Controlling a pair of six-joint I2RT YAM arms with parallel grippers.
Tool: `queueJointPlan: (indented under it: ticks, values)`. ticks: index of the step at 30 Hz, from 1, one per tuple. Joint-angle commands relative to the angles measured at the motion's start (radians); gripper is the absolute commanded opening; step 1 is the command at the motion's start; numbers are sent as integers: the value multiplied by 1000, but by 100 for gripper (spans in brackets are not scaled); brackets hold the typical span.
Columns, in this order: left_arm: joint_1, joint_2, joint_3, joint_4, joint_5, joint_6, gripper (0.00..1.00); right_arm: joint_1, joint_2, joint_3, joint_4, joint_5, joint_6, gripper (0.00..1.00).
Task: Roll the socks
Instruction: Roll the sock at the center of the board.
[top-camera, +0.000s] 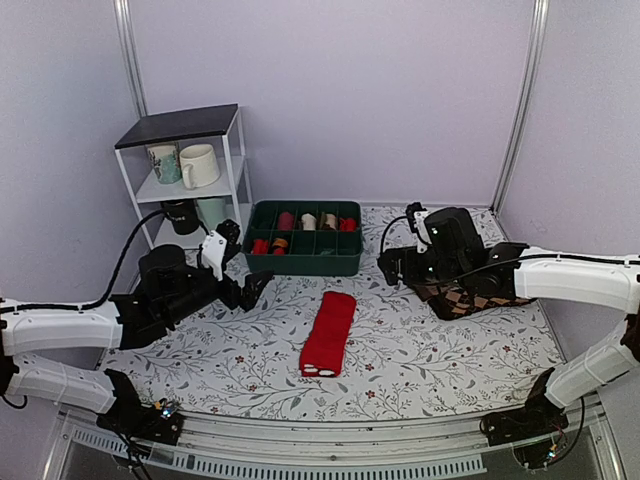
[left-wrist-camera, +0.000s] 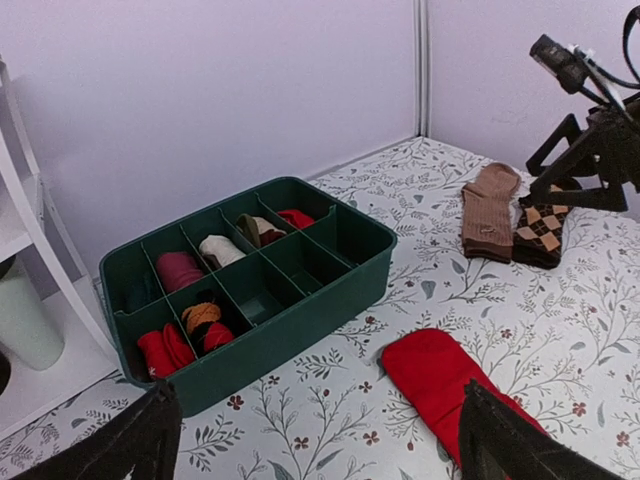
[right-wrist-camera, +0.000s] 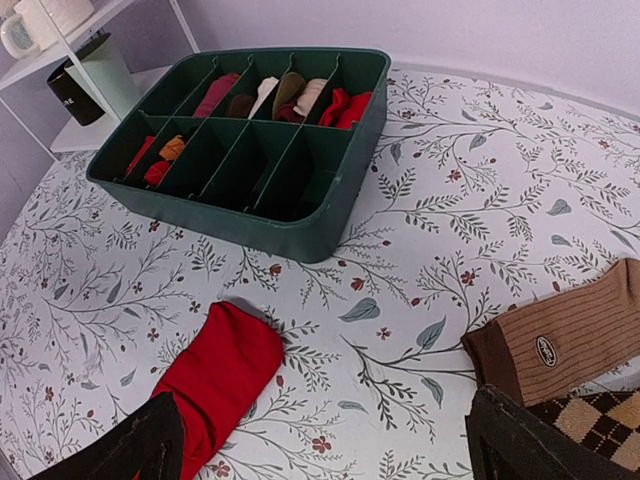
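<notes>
The red socks (top-camera: 329, 333) lie flat as a long strip in the middle of the floral table, stacked on each other, toe end toward the bin. They also show in the left wrist view (left-wrist-camera: 447, 379) and the right wrist view (right-wrist-camera: 215, 378). My left gripper (top-camera: 240, 270) is open and empty, raised left of the socks. My right gripper (top-camera: 402, 262) is open and empty, raised to the right of the socks, over the spare socks.
A green divided bin (top-camera: 304, 237) holding several rolled socks stands at the back. A tan sock (left-wrist-camera: 490, 210) and a brown argyle sock (left-wrist-camera: 541, 228) lie at the right. A white shelf (top-camera: 186, 170) with mugs stands back left.
</notes>
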Motion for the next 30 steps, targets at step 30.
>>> queueJointPlan:
  ticks: [30]
  values:
    - [-118, 134, -218, 220, 497, -83, 92, 347, 227, -314, 645, -586, -434, 88]
